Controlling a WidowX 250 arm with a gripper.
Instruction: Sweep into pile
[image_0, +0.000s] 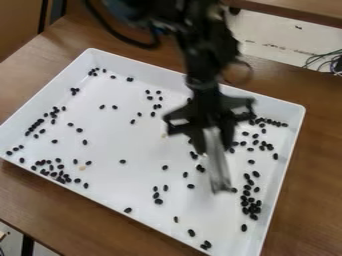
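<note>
Wooden tabletop (317, 175) supports a white tray (133, 135); black beans (252, 210) lie scattered inside, densest left and right. Tool (212, 137) clamps a grey sweeper (218, 170), right of centre. Caution: excess speed may scatter beans; a tilted edge may pass over them.

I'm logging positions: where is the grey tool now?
In the camera view, the grey tool is in the gripper, over the tray's right half, left of the clustered beans.

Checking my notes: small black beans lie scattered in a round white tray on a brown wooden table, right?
No: in the camera view, the white tray is rectangular, not round. The small black beans lie scattered in it on the brown wooden table.
</note>
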